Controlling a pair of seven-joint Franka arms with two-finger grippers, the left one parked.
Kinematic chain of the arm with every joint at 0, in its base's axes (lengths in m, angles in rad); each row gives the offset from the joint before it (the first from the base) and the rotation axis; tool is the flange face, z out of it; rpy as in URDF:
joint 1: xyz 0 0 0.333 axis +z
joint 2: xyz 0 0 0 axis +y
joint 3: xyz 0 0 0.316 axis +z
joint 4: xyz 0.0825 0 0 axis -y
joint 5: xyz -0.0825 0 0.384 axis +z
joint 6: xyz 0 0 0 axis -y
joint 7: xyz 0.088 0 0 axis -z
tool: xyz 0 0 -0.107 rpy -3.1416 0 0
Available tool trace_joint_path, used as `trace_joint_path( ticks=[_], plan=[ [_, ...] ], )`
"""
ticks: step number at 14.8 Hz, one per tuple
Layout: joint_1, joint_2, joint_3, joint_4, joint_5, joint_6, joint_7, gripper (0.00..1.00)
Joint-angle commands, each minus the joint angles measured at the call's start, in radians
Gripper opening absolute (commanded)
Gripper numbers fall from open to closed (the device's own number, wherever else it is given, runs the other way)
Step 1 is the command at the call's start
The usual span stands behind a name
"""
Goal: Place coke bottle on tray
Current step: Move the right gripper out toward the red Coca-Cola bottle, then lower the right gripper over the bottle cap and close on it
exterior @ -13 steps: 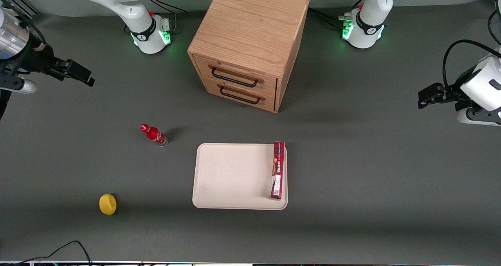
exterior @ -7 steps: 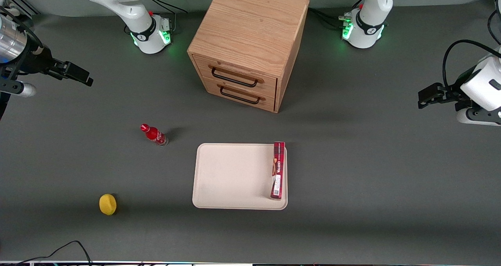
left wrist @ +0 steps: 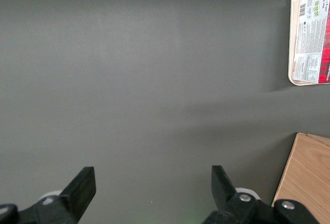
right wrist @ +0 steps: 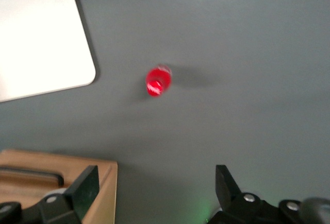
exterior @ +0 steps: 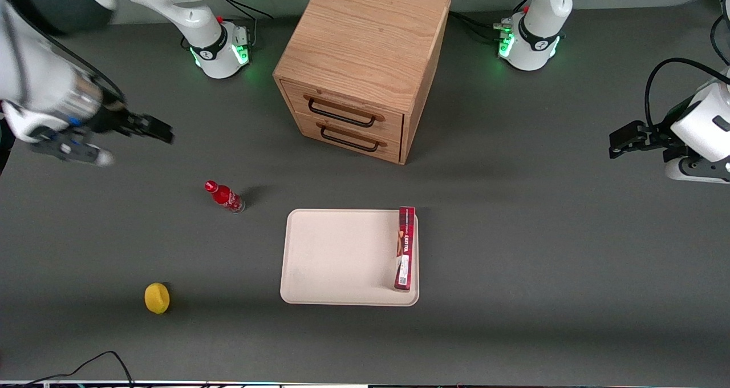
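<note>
The small red coke bottle (exterior: 224,196) with a red cap stands on the grey table, apart from the cream-beige tray (exterior: 336,257), toward the working arm's end. It also shows in the right wrist view (right wrist: 157,81), with a corner of the tray (right wrist: 41,38) near it. My right gripper (exterior: 157,130) hangs above the table, farther from the front camera than the bottle and well clear of it. Its fingers (right wrist: 86,185) are spread wide with nothing between them.
A long red box (exterior: 405,248) lies on the tray along its edge toward the parked arm. A wooden two-drawer cabinet (exterior: 365,63) stands farther back, both drawers closed. A yellow lemon-like object (exterior: 157,298) lies near the front edge.
My right gripper has moved in from the table's end toward the bottle and a little nearer the front camera. The bottle, tray and box have not moved.
</note>
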Motion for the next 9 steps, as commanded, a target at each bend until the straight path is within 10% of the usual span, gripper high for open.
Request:
trace_joint_path(
  ticks=[1, 9],
  plan=[
    [0.006, 0.009, 0.003, -0.197, 0.005, 0.261, 0.023, 1.00],
    [0.007, 0.154, 0.013, -0.370, -0.035, 0.636, 0.058, 0.94]
  ],
)
